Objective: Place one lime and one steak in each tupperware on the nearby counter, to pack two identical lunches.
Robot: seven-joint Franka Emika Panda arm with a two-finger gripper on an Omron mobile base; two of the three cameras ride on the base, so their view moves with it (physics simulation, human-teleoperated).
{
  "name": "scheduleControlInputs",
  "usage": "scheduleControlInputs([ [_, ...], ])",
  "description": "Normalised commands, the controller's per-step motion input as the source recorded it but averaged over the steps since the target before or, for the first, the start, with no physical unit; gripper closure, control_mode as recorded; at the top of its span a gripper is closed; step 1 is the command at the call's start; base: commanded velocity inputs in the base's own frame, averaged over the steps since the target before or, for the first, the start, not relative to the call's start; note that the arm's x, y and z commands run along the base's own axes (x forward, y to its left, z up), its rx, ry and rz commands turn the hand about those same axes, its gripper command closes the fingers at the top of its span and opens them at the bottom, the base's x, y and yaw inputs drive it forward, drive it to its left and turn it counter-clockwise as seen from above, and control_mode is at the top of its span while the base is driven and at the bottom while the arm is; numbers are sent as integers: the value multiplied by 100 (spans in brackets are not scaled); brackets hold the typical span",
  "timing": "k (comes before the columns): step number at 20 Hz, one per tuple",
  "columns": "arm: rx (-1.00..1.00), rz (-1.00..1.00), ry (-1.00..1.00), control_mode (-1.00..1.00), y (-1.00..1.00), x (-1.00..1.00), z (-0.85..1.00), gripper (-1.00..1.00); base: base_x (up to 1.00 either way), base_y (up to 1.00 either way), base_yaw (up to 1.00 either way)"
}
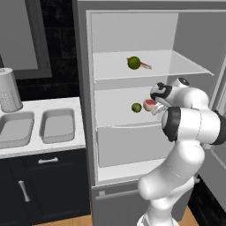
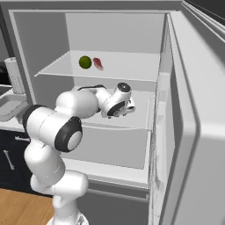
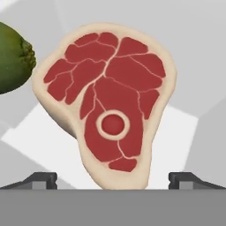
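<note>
Inside the open fridge, a lime [image 1: 136, 107] and a raw red steak [image 1: 149, 104] lie on the middle shelf. My gripper [image 1: 155, 108] is right at that steak, open. In the hand view the steak [image 3: 108, 103] stands between my spread fingertips [image 3: 42, 178], untouched, and the lime [image 3: 13, 57] is at its left. On the upper shelf lie another lime [image 1: 133, 62] [image 2: 85, 62] and another steak [image 1: 145, 66] [image 2: 98, 63]. Two empty grey tupperware tubs [image 1: 57, 125] [image 1: 15, 128] sit on the white counter [image 1: 53, 102] to the left of the fridge.
The fridge door [image 2: 193, 132] hangs open at the right, close to my arm. A closed drawer [image 1: 128, 145] sits below the middle shelf. A grey canister [image 1: 9, 90] stands behind the tubs. Dark cabinets [image 1: 44, 185] run under the counter.
</note>
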Motion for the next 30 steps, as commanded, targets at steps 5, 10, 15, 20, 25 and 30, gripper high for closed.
scheduleControlInputs([
  [5, 0, 6, -2, -100, 5, 0, -18, -100, 0, 0, 0],
  [10, 0, 1, -4, -100, 26, 0, -1, -100, 0, 0, 0],
  [15, 0, 0, -1, -100, 9, 0, 7, -100, 0, 0, 0],
  [20, 0, 0, 0, -100, 0, 8, -9, 100, 0, 0, 0],
  [25, 0, 0, 1, -100, 0, 15, -15, 100, 0, 0, 0],
  [30, 0, 0, 0, -100, 4, -21, -15, 100, 0, 0, 0],
])
